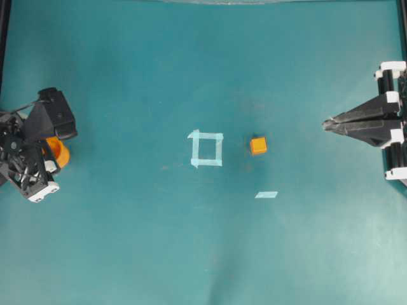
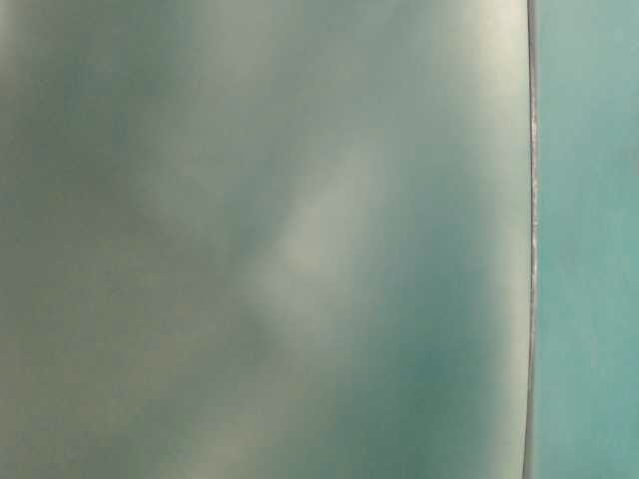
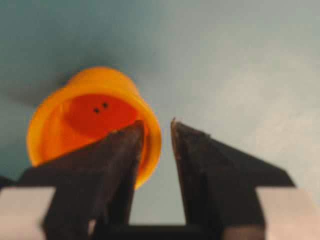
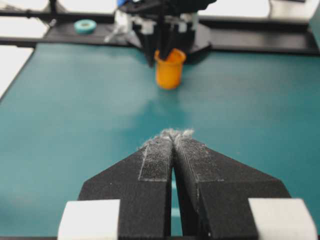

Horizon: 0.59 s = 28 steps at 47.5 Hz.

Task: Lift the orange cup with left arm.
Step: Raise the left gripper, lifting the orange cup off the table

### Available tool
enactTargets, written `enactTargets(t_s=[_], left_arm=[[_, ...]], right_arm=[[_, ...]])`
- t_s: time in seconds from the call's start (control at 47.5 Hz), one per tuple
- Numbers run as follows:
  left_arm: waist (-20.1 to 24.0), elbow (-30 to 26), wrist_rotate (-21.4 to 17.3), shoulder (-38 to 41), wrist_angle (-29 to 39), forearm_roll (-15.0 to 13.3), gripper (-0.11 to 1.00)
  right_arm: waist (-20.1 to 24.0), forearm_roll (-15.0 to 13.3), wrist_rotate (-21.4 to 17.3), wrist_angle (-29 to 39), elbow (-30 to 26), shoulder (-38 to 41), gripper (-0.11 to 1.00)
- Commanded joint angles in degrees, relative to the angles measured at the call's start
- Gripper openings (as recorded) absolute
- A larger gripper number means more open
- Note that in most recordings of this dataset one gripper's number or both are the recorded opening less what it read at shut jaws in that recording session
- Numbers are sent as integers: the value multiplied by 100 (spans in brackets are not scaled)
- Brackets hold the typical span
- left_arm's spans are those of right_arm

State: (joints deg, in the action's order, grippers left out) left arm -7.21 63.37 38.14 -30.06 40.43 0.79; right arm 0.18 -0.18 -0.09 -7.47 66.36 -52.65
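Note:
The orange cup [image 3: 90, 117] stands upright at the table's far left, half hidden under the left arm [image 1: 38, 136] in the overhead view [image 1: 58, 151]. My left gripper [image 3: 157, 125] is open and straddles the cup's near wall. One finger [image 3: 120, 150] is inside the cup against the rim. The other finger [image 3: 200, 155] is outside, with a gap to the rim. From the right wrist view the cup [image 4: 169, 72] rests on the mat under the left gripper [image 4: 162, 47]. My right gripper [image 4: 173, 134] is shut and empty at the right edge [image 1: 327, 125].
A small orange cube [image 1: 258, 145] sits right of a pale tape square [image 1: 206, 149] at mid-table. A tape strip [image 1: 266, 194] lies in front of the cube. The table-level view is a blur of teal mat.

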Motion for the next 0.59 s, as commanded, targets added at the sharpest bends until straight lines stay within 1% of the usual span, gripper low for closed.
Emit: enactTargets(t_s=[0.0, 0.126, 0.253, 0.379, 0.569], left_arm=[[-18, -114, 53, -26, 132, 0, 26], [-18, -246, 158, -26, 606, 0, 25], [-18, -378, 158, -35, 958, 18, 25], [-18, -422, 105, -62, 976, 26, 22], [-18, -448, 79, -185, 984, 35, 13]], right_arm=[[9, -9, 0, 9, -193, 18, 0], [9, 0, 0, 18, -185, 18, 0], [9, -9, 9, 9, -193, 18, 0], [9, -9, 9, 9, -193, 18, 0], [9, -9, 9, 9, -193, 18, 0]])
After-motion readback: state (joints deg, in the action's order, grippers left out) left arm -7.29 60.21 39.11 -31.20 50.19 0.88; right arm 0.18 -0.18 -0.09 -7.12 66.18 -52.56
